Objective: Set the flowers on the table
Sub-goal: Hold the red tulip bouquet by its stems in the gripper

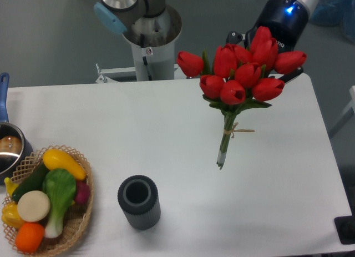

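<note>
Roughly, the flowers (242,74) were up in the air over the far right part of the table (166,135), red heads bunched toward the arm, pale stems tied with string angling down and toward the camera. Whether the stem tips touched the tabletop couldn't be told from this view. The gripper (265,43) sat behind the blooms, mostly hidden by them, only dark bits showing at either side of the bunch. Finger state couldn't be told; the bunch hanging tilted suggested it was being pinched somewhere around the heads or upper stems, but the contact point was covered.

Step in hand, as judged: holding the bunch still in the air. To lay it down well, bring the stem end down first, then tip the heads over so the whole bunch lies flat on bare white surface, and only then spread the fingers. Letting go while tilted would likely let it flop and roll. Tulip heads look soft, so avoid pressing them into the top.

Surface was smooth, matte white, with rounded corners. Plenty of bare area showed right under and around the stems. A dark ribbed cylinder vase (138,202) stood near the front middle, apart from the stem tips. A wicker basket of vegetables (47,204) sat at the front left, with a pot (8,149) at the left edge behind it. The robot base (147,35) stood behind the far edge, grey floor around
</note>
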### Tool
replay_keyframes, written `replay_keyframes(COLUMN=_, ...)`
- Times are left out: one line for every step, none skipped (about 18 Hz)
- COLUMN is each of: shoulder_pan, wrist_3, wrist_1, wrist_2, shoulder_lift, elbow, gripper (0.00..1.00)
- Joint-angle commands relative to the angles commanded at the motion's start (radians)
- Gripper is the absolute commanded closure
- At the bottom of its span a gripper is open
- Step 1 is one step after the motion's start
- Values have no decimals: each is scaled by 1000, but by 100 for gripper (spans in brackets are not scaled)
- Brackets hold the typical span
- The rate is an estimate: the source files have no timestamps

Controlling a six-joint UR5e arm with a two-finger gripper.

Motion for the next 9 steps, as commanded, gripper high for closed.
replay_keyframes(shoulder_pan=0, wrist_3=0, wrist_1=0, wrist_2=5, shoulder_lift=2, elbow=0, gripper=69)
replay_keyframes(shoulder_pan=-2, wrist_3=0, wrist_1=0, wrist_2=5, shoulder_lift=2, elbow=0, gripper=69)
replay_keyframes(shoulder_pan=-2, wrist_3=-2, wrist_1=0, wrist_2=5, shoulder_lift=0, elbow=2, gripper=69)
replay_keyframes(shoulder_pan=-2, wrist_3=-6, wrist_1=-3, wrist_2=6, shoulder_lift=-2, elbow=8, gripper=69)
replay_keyframes(shoulder_pan=-2, wrist_3=-8, wrist_1=-5, wrist_2=9, shoulder_lift=-2, elbow=11, gripper=69)
replay_keyframes(shoulder_pan=-3, wrist_3=-6, wrist_1=-5, wrist_2=20, shoulder_lift=0, elbow=8, gripper=69)
replay_keyframes(shoulder_pan=-3, wrist_3=-8, wrist_1=-5, wrist_2=28, shoulder_lift=0, elbow=8, gripper=69)
replay_keyframes(shoulder_pan=-3, wrist_3=-8, wrist_1=-6, wrist_2=41, shoulder_lift=0, elbow=8, gripper=69)
replay_keyframes(shoulder_pan=-6, wrist_3=-8, wrist_1=-5, wrist_2=61, shoulder_lift=0, elbow=8, gripper=69)
